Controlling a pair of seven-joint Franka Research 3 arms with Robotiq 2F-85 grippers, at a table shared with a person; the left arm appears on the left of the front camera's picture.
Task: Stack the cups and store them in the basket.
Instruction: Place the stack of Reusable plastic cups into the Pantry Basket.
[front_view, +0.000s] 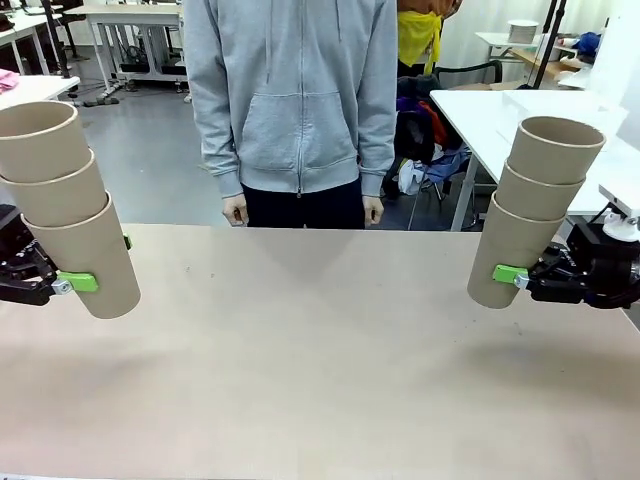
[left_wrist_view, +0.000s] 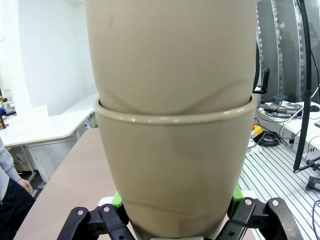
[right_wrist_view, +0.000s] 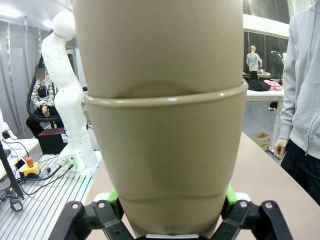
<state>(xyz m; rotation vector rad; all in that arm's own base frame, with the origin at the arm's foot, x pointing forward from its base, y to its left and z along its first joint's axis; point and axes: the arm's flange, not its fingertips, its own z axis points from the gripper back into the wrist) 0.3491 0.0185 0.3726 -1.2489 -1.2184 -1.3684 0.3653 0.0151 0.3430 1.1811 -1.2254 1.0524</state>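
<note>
Two stacks of three nested tan cups hang above the table. My left gripper (front_view: 85, 282) is shut on the bottom cup of the left stack (front_view: 65, 205), which leans to the left. My right gripper (front_view: 512, 275) is shut on the bottom cup of the right stack (front_view: 532, 210), which leans to the right. In the left wrist view the held stack (left_wrist_view: 172, 150) rises between the green pads (left_wrist_view: 116, 200). The right wrist view shows the other stack (right_wrist_view: 167, 150) clamped between the pads (right_wrist_view: 112, 196) in the same way. The basket is out of view.
The tan table (front_view: 320, 380) lies bare between the two arms. A person in a grey hoodie (front_view: 295, 100) stands at the far edge, hands (front_view: 236, 210) hanging at the sides. White tables (front_view: 500, 110) stand behind on the right.
</note>
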